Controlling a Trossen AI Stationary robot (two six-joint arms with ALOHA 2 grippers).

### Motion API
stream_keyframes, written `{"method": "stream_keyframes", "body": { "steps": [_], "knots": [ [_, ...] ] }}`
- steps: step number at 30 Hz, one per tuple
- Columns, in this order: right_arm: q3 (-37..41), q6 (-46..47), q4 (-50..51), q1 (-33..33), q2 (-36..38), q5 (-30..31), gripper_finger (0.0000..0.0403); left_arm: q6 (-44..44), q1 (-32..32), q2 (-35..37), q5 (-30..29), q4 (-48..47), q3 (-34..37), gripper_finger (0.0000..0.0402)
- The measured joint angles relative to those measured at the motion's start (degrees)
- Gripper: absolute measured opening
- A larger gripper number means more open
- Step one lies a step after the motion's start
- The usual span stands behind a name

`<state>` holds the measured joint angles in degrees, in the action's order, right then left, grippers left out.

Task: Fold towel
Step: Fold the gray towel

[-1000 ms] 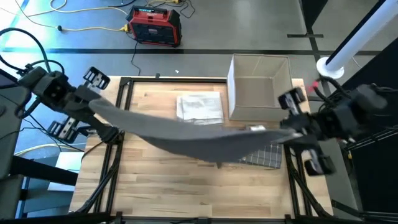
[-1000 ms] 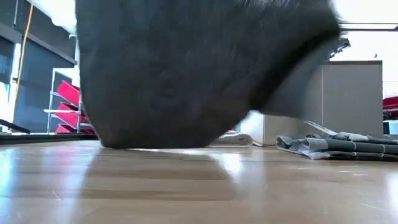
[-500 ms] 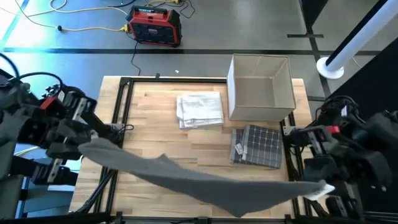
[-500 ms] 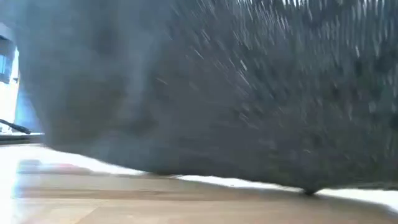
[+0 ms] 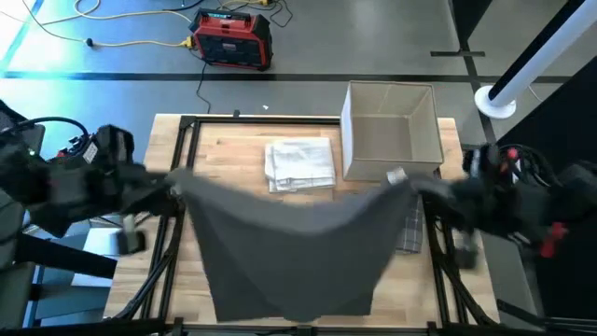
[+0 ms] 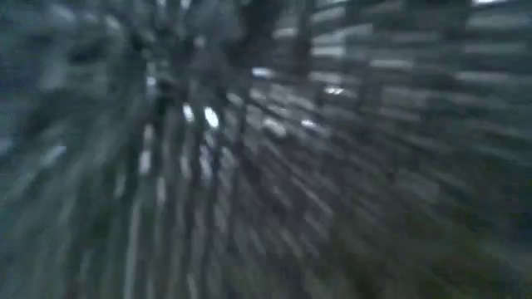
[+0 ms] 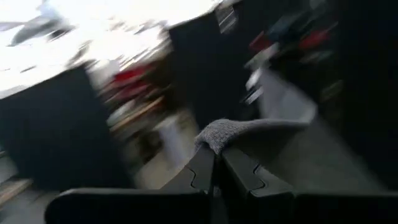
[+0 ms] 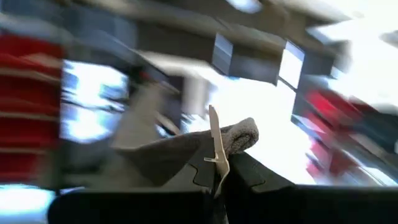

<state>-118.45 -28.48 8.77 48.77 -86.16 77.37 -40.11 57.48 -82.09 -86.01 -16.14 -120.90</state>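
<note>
Grey towel (image 5: 284, 238) hangs spread over the table (image 5: 233, 159), a corner clamped in my left gripper (image 7: 214, 163) and right gripper (image 8: 217, 163). Spreading step; next, lay it flat.

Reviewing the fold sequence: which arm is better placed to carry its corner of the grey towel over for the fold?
Neither clearly. The left gripper and right gripper are each shut on a far corner of the grey towel, level with each other, so both should move together.
</note>
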Motion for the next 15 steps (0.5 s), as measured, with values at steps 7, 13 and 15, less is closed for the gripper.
{"method": "stream_keyframes", "body": {
  "steps": [7, 13, 15],
  "knots": [
    [0.04, 31.15, 30.54, -8.25, 0.3, -8.37, 0.0, 13.95, -3.41, 1.71, -3.85, -19.37, 0.03, 0.0002],
    [0.24, 49.56, 48.58, -16.06, 0.27, -20.77, 0.0, 31.11, -5.39, 4.83, -3.27, -37.51, 0.0, 0.0002],
    [0.71, 51.55, 51.39, -18.06, 0.31, -22.89, 0.0, 41.69, -6.83, 5.69, 0.59, -47.71, 0.0, 0.0002]
  ]
}}
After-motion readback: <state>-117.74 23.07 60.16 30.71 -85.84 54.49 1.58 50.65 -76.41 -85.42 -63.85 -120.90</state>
